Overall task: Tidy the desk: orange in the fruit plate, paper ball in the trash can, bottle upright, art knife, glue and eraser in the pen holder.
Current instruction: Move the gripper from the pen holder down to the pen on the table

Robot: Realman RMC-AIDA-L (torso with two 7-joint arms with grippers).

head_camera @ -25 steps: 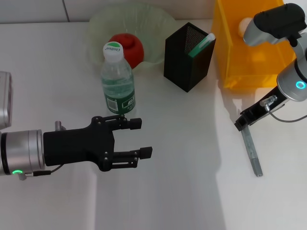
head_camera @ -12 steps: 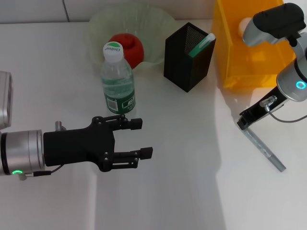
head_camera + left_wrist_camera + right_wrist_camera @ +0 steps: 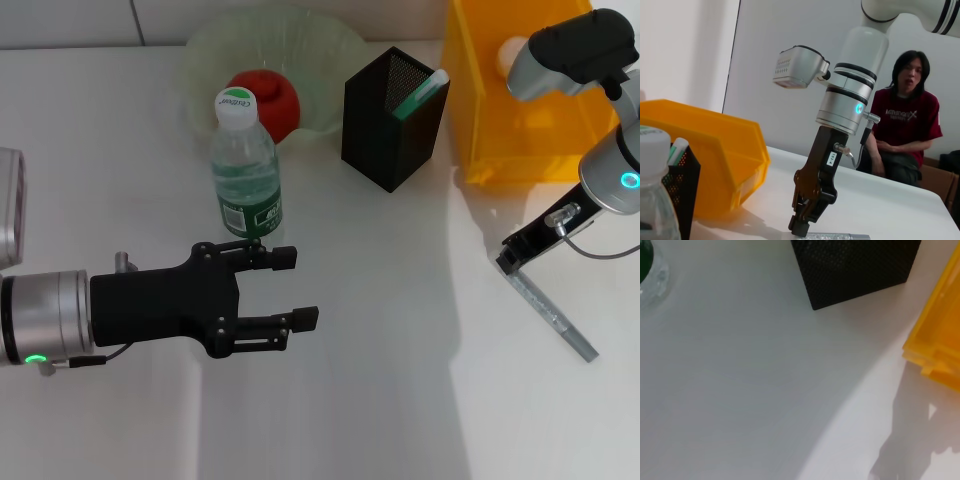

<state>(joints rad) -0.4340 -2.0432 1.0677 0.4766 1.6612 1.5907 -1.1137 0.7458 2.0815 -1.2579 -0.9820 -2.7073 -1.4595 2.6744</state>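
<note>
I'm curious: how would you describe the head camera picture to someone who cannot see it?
On a white desk, the right black claw touches one end of a grey metal art knife. The left black claw hovers open near an upright clear plastic bottle, with a black mesh pen holder behind.

trash can orange | pen holder black mesh | bottle green label

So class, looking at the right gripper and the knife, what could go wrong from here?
1. The right gripper holds the knife only at one end, so it may swing or slip.
2. The holder already contains a glue stick, leaving less room for a long knife.
3. The bottle stands close to the left gripper; a bump might topple it.
</note>
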